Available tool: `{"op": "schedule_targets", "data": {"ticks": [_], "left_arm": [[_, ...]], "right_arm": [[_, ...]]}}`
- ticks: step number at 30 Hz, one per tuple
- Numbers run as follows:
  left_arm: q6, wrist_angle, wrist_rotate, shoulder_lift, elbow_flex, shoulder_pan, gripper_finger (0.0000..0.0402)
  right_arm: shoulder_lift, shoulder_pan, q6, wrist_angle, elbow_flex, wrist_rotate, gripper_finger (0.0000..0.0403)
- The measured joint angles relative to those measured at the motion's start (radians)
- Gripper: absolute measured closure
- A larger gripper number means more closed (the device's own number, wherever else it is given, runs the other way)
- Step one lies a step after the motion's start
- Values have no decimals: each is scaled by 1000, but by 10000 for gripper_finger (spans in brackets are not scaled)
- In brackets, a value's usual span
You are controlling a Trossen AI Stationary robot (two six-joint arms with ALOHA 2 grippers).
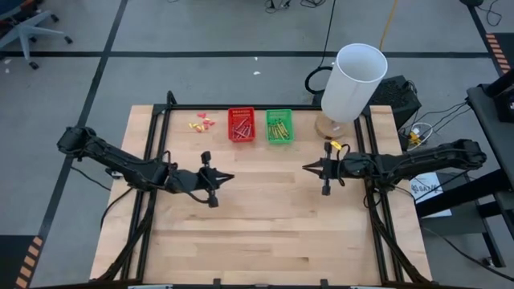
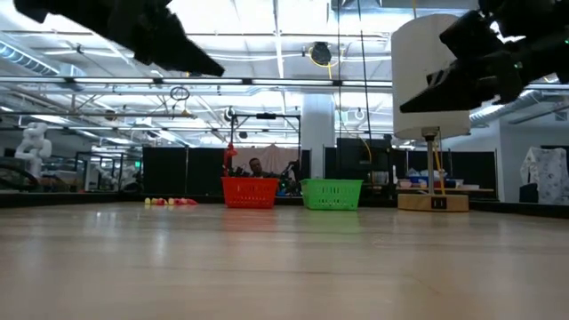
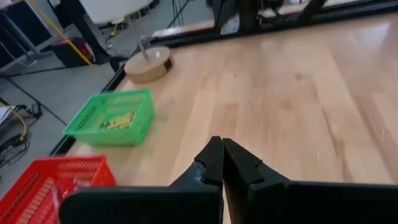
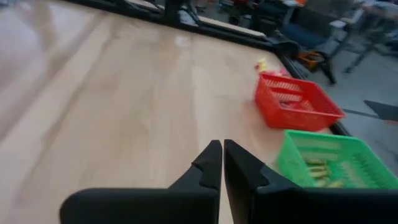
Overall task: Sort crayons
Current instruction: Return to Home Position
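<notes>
Reddish-brown crayons (image 1: 240, 126) lie in the red basket (image 1: 241, 136) and yellow-green crayons (image 1: 279, 128) lie in the green basket (image 1: 279, 139), both at the table's far edge. The green basket (image 3: 113, 119) with its crayons (image 3: 118, 121) also shows in the left wrist view, the red basket (image 4: 296, 101) in the right wrist view. My left gripper (image 1: 231, 178) hangs shut above the table's middle left, holding nothing. My right gripper (image 1: 304, 168) hangs shut above the middle right, also with nothing in it. Their tips point toward each other.
Small yellow and pink scraps (image 1: 202, 123) lie left of the red basket. A white lamp (image 1: 353, 80) on a round wooden base (image 1: 333, 127) stands at the far right corner. Bare wood stretches between the two grippers and toward the near edge.
</notes>
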Motion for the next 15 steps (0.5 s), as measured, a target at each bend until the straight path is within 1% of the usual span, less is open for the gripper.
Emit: {"op": "schedule_targets", "data": {"ticks": [2,4,6,9,10,12,15], "left_arm": [[5,0,1,-34,-41,1,398],[6,60,19,-44,-67,4,398],[7,65,28,-74,-109,10,398],[8,165,70,-85,-157,29,398],[16,179,85,-95,-181,32,398],[23,262,128,-91,-209,43,398],[36,331,166,-108,-268,60,398]], "right_arm": [[-9,0,4,42,-19,-28,400],[-34,1,4,35,-49,-32,402],[-37,0,11,66,-58,-32,402],[-61,0,12,55,-81,-42,402],[-64,0,10,76,-82,-58,402],[-91,0,-1,64,-106,-86,402],[-104,0,1,117,-128,-109,402]]}}
